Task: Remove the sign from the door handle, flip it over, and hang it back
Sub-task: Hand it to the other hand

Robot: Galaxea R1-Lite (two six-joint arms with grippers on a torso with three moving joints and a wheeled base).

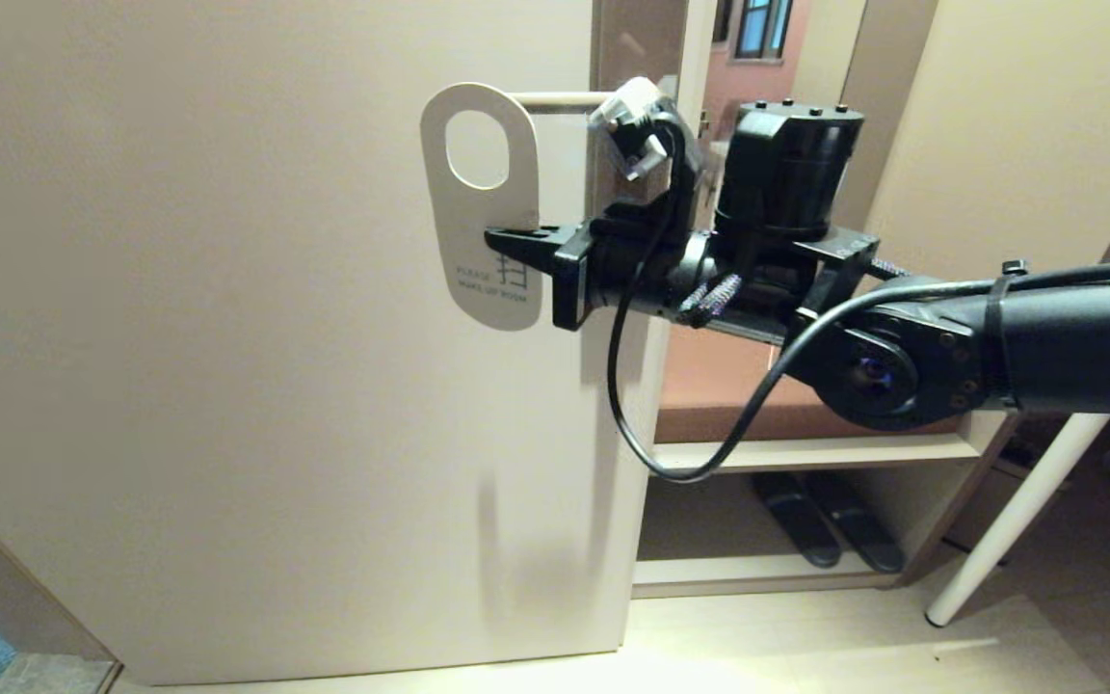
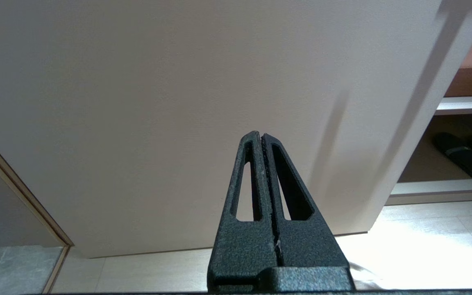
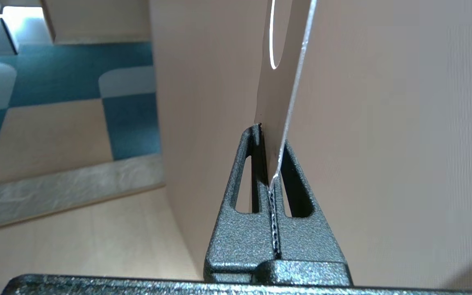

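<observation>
The sign (image 1: 478, 207) shows its white "PLEASE MAKE UP ROOM" face and stands upright in front of the door. My right gripper (image 1: 495, 238) reaches in level from the right and is shut on the sign's right edge, below the oval hole. In the right wrist view the sign (image 3: 279, 82) runs edge-on out of the shut right gripper (image 3: 269, 139). The door handle (image 1: 565, 99) is a beige bar level with the sign's top; nothing passes through the hole, which shows only door. My left gripper (image 2: 262, 135) is shut and empty, low before the door.
The beige door (image 1: 227, 386) fills the left. To its right is an open shelf unit (image 1: 806, 451) with dark slippers (image 1: 825, 520) on the lower board, and a white table leg (image 1: 1008, 520). A black cable (image 1: 632, 424) loops under my right wrist.
</observation>
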